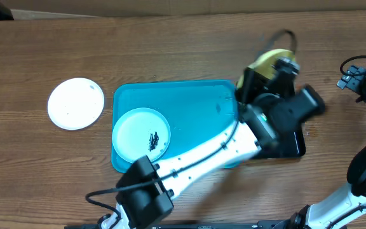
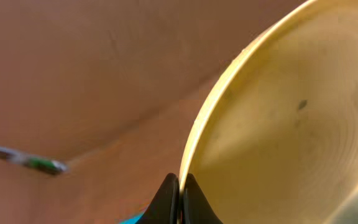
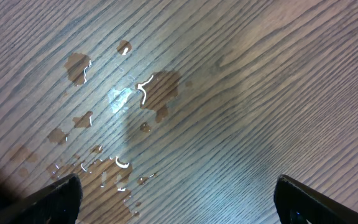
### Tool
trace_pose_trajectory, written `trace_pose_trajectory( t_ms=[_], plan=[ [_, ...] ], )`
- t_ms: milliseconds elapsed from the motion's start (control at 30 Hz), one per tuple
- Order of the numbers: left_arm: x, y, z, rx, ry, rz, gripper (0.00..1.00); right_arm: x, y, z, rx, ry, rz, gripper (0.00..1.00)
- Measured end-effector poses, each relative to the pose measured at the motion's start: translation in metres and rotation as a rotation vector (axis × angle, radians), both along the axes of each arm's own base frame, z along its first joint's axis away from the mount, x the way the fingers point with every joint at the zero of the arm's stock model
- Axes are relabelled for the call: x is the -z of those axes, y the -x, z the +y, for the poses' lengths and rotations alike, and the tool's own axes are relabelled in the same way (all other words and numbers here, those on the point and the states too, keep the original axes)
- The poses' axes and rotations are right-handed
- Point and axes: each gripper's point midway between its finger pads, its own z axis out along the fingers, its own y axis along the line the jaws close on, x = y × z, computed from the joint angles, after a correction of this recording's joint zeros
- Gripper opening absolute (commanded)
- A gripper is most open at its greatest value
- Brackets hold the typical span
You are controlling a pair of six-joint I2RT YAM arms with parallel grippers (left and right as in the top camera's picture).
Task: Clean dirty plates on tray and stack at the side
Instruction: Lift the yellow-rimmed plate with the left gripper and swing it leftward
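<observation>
**Left claw grips the lime-green plate by its rim; two plates lie flat**

We see the left claw [image 2: 180, 186] pinched shut on the rim of the lime-green plate [image 2: 278, 124]. Its two dark fingers [image 2: 166, 202] press together with the plate's edge between them. In the left wrist view the plate fills the right side of the picture, with its pale inner face turned to the camera and one small dark speck [image 2: 301, 104] on it. From overhead the same plate [image 1: 267, 60] shows blurred just past the far right corner of the tray [image 1: 196, 102]. The left arm [image 1: 202, 156] reaches across the tray's near right part to get there. A black tray [image 1: 295, 147] lies just beside the turquoise one on its right, mostly hidden under the arm. We cannot tell whether the held plate touches anything beneath it.

The light blue plate [image 1: 132, 130] lies flat in the left half of the tray, with a cluster of dark specks [image 1: 154, 141] on its right side. The white plate [image 1: 75, 104] lies flat on the counter [image 1: 170, 51], to the left of the tray and apart from it.

The right claw [image 3: 178, 190] stands wide, its fingers at the two lower corners of its own view with nothing between them. Below it the wooden counter bears wet patches [image 3: 160, 87].
</observation>
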Motion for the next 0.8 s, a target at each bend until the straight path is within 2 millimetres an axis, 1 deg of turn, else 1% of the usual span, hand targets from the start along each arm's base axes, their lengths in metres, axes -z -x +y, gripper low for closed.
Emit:
trace_pose_trajectory(
  t_ms=[167,267,367,533,700,800],
  plan=[
    [-0.026,0.019,-0.02,0.024,-0.061,-0.101,0.04,0.0,0.0,0.0,-0.001,-0.001,0.0,1.0],
    [-0.038,0.023,-0.025,0.023,-0.101,-0.137,0.04,0.0,0.0,0.0,-0.001,-0.001,0.0,1.0],
    [-0.045,0.025,-0.026,0.019,-0.135,-0.155,0.04,0.0,0.0,0.0,-0.001,-0.001,-0.001,1.0],
    [-0.048,0.025,-0.024,0.013,-0.184,-0.158,0.04,0.0,0.0,0.0,-0.001,-0.002,-0.001,1.0],
    [-0.048,0.025,-0.023,0.013,-0.199,-0.157,0.04,0.0,0.0,0.0,-0.001,-0.002,-0.001,1.0],
    [-0.042,0.026,-0.021,0.016,-0.198,-0.139,0.04,0.0,0.0,0.0,-0.001,-0.002,-0.001,1.0]
  ],
)
